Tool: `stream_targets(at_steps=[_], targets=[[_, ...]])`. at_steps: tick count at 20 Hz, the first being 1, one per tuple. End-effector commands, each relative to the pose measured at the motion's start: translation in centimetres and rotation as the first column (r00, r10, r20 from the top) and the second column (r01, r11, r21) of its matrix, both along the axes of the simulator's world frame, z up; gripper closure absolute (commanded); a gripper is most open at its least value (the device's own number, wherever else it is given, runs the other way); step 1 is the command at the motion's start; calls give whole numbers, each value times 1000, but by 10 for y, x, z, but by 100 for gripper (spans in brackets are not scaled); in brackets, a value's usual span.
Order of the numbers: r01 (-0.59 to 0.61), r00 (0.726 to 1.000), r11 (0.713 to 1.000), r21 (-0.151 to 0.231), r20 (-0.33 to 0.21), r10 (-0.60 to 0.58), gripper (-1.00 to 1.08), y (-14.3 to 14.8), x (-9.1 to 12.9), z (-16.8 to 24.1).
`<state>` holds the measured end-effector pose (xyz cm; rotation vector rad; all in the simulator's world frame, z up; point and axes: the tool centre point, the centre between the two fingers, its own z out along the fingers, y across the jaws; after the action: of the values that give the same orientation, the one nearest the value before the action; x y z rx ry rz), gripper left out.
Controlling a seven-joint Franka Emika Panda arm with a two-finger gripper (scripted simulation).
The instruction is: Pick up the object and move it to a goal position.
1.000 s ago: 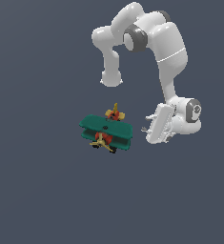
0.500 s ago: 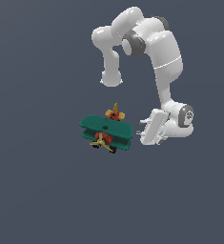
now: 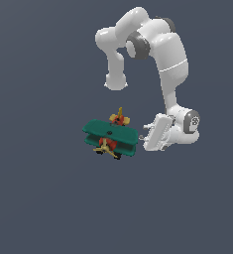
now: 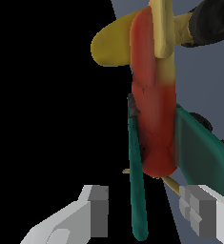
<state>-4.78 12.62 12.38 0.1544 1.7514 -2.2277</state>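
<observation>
Closest to the wrist camera are the two grey fingers [image 4: 96, 207] of the white robot pincer [image 4: 147, 209]. They stand wide apart and hold nothing. One thin edge of a wing sits in the gap between them.

Just past the fingers is the small toy biplane with teal-green wings, a red body, a yellow tail and black wheels [image 4: 154, 119]. In the exterior view the toy biplane [image 3: 110, 136] rests on the flat dark grey surface [image 3: 43, 198]. The pincer [image 3: 146, 139] is low and just beside the plane's wing tip, on the exterior view's right. It looks very near, but I cannot tell if it is touching.

The plane looks small and light, so lifting it should be easy. It looks hard and smooth, so it could slip if the squeeze is off. The wings are thin and wide, and the yellow propeller [image 3: 104, 146] is skinny, so those parts could twist or turn in a grip. The fat red body looks like the best place to hold. The wing edge between the fingers could work too, but the plane may tip.

Farther back, the big white arm [image 3: 162, 54] bends up and over.
</observation>
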Motion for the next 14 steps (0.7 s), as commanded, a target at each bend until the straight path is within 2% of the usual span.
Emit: stream_targets(at_steps=[1,6,14], targets=[[6,1000,1000,-3,-3,-6,-20,-2,0,0],[3,1000,1000,-2,-2,-3,-20,-6,0,1],[6,1000,1000,-1,-4,-6,-20,-31,1,7]])
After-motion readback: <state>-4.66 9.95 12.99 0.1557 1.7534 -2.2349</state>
